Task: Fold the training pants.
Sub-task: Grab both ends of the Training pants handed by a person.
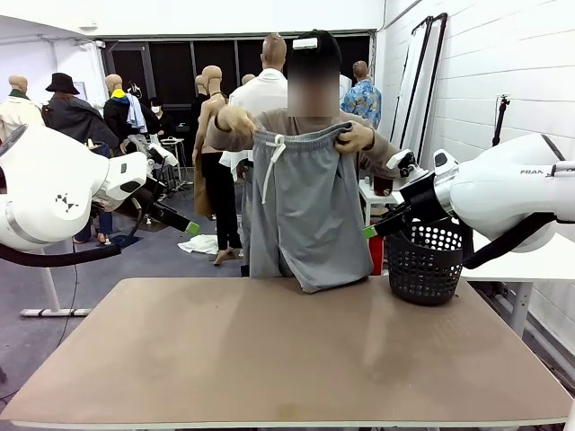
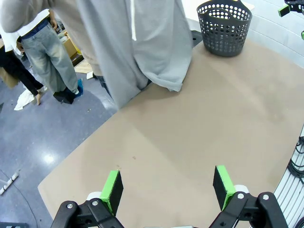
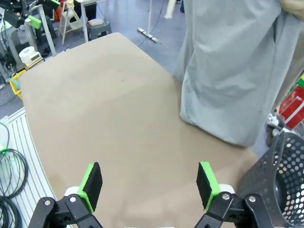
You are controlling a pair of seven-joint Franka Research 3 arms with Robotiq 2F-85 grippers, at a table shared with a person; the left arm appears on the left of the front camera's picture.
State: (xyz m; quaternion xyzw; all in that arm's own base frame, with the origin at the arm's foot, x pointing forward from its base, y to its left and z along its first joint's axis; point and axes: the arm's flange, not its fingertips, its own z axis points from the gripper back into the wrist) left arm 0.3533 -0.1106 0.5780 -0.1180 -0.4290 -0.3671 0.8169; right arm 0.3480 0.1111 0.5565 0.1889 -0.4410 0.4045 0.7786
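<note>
Table [image 1: 269, 359] first since it's nearest: plain brown top, bare across the near and middle part. Left gripper [image 2: 167, 183] hangs above the left side of it with its jaws spread wide, green pads [image 2: 113, 184] well apart and nothing between them. Right gripper [image 3: 148, 183] is the same story on the right side: jaws spread wide, nothing pinched, just brown tabletop under it. From the front camera both arms sit raised off the table, one on each side, fingers pointing in toward the middle.

Further back, a black perforated basket [image 1: 427, 260] stands on the far right corner of the table. The right gripper's fingertips are just beside it on its left, can't tell if they touch.

Training pants [image 1: 305, 215] are at the far edge around the middle, not lying flat at all. A person standing at the far side holds them up in the air by the waistband, one hand [image 1: 235, 119] at the left end and the other hand [image 1: 358, 136] at the right end. They hang straight down, light grey, with a pale drawstring [image 1: 269, 166] dangling on the left half. The leg ends reach down to the far edge of the table and look like they just rest on it. Both grippers are well apart from the fabric
</note>
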